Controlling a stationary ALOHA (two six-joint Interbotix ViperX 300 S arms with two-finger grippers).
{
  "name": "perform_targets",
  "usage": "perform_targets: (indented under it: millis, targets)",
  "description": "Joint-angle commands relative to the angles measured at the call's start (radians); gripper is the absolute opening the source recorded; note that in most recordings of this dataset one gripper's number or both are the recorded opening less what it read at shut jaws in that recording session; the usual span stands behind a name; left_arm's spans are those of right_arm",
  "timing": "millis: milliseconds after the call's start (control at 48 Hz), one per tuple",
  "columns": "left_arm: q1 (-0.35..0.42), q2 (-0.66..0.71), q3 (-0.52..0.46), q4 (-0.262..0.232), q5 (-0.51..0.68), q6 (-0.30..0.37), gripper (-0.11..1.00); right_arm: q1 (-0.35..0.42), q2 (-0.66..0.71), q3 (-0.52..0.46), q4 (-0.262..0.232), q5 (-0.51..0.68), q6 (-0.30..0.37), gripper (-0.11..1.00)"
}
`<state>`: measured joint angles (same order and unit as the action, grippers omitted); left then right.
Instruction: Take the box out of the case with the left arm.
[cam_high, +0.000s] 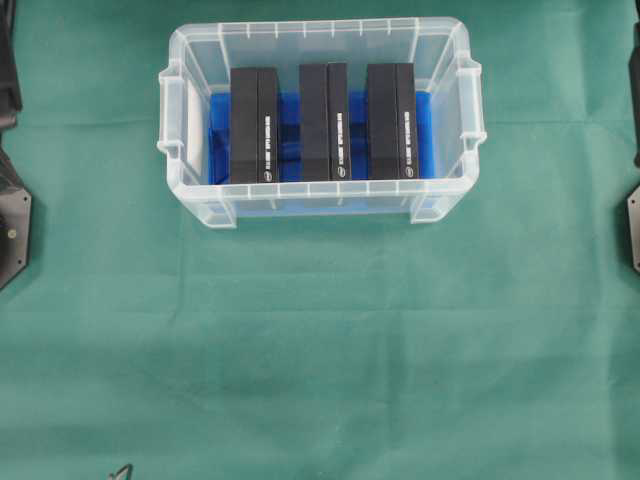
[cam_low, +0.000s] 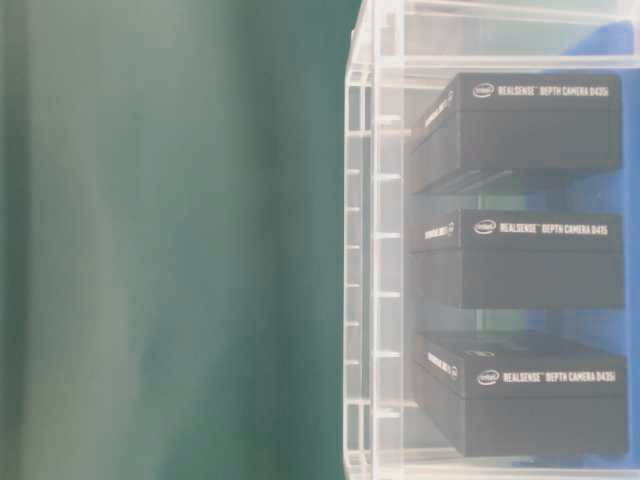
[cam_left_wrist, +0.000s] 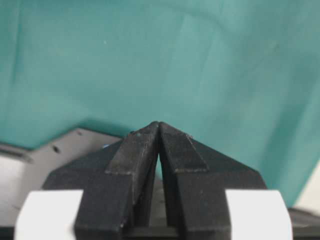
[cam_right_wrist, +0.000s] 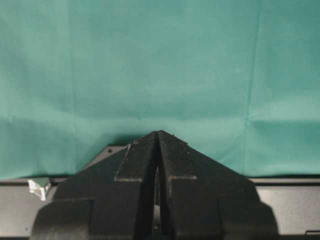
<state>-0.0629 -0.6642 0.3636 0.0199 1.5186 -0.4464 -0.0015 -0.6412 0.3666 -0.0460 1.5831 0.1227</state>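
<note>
Waiting at the start, the left gripper (cam_left_wrist: 158, 125) was clenched on nothing, its tips meeting above bare green cloth (cam_left_wrist: 150, 60), well apart from the case (cam_high: 190, 150). Three black boxes stood side by side inside on the blue lining; the left box (cam_high: 253, 125) sat nearest that arm. The right gripper (cam_right_wrist: 157, 134) was clenched too. My read: the reach hadn't begun; next, spread those tips and travel over the rim.

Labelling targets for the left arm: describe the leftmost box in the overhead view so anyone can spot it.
On the green cloth sits a clear case with a blue floor. Three similar black boxes stand in a row inside; the leftmost box is the one nearest the case's left handle.
</note>
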Motion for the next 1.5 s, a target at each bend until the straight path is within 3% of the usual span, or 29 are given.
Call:
perform_targets:
  millis: [0, 187, 375, 437, 479, 646, 791, 1229, 1479]
  targets:
    - [-0.005, 0.005, -0.023, 0.002, -0.003, -0.112, 0.0, 0.0, 0.0, -0.028, -0.008, 0.002, 0.002, 0.0]
    - [-0.005, 0.008, -0.025, 0.017, -0.002, -0.488, 0.0, 0.0, 0.0, -0.026, -0.023, 0.003, 0.0, 0.0]
    - [0.005, 0.008, -0.023, 0.029, 0.011, -0.969, 0.0, 0.0, 0.0, -0.026, -0.031, 0.009, 0.0, 0.0]
    - [0.008, 0.003, -0.018, 0.029, 0.017, -1.074, 0.0, 0.0, 0.002, -0.026, -0.031, 0.015, 0.0, 0.0]
    - [0.008, -0.002, -0.017, 0.029, 0.02, -1.106, 0.0, 0.0, 0.0, -0.026, -0.031, 0.02, 0.0, 0.0]
    - [0.012, -0.002, -0.014, 0.029, 0.018, -1.069, 0.0, -0.002, 0.0, -0.026, -0.031, 0.031, 0.0, 0.0]
    - [0.071, 0.005, -0.017, 0.032, 0.014, -1.009, 0.0, -0.002, 0.002, -0.026, -0.031, 0.032, 0.0, 0.0]
    - [0.42, 0.012, -0.025, 0.028, 0.023, -0.73, 0.0, 0.0, 0.002, -0.025, -0.032, 0.032, 0.0, 0.0]
    - [0.508, 0.029, -0.028, 0.026, 0.028, -0.624, 0.0, 0.0, 0.002, -0.025, -0.037, 0.032, 0.0, 0.0]
